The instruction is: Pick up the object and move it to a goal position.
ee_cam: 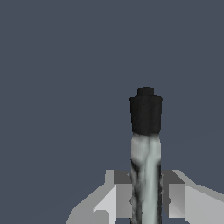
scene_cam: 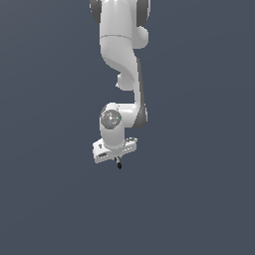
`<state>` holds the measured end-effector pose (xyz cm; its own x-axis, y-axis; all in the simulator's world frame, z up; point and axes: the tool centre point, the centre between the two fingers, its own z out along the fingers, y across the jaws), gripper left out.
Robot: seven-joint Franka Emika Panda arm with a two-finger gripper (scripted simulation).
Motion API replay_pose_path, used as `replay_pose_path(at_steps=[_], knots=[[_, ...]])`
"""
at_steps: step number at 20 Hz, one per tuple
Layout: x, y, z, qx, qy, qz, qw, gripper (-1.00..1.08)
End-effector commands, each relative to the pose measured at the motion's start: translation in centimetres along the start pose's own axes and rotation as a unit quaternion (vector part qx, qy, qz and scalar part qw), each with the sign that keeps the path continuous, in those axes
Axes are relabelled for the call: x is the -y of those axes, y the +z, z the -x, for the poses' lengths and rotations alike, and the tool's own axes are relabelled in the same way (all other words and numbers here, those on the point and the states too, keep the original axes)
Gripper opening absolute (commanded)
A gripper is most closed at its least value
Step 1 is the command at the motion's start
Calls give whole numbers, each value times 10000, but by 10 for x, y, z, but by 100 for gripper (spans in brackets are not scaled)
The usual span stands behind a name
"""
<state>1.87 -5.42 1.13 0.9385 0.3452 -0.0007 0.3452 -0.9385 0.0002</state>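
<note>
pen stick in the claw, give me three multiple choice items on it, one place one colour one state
1. Where is the pen stick?
A. between the fingers of the claw
B. lying flat far from the arm
C. on a shelf

2. What colour is the stick's tip?
A. red
B. black
C. yellow

3. What state is the claw in?
A. wide open and empty
B. out of view
C. shut on the stick

Answers: 1 A, the wrist view shows the shaft rising from between the fingers. 2 B, the tip is black above a grey shaft. 3 C, both fingers sit against the shaft.
</note>
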Motion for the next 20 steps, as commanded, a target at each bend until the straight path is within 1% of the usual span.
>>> replay_pose_path(at_steps=[1,5,15,20], knots=[[15,-2,-8,-3,-9,-1,10000,-100],[48,-5,-26,-3,-9,-1,10000,-100],[152,-16,-86,-3,-9,-1,10000,-100],[188,-20,-108,-3,-9,-1,10000,-100]])
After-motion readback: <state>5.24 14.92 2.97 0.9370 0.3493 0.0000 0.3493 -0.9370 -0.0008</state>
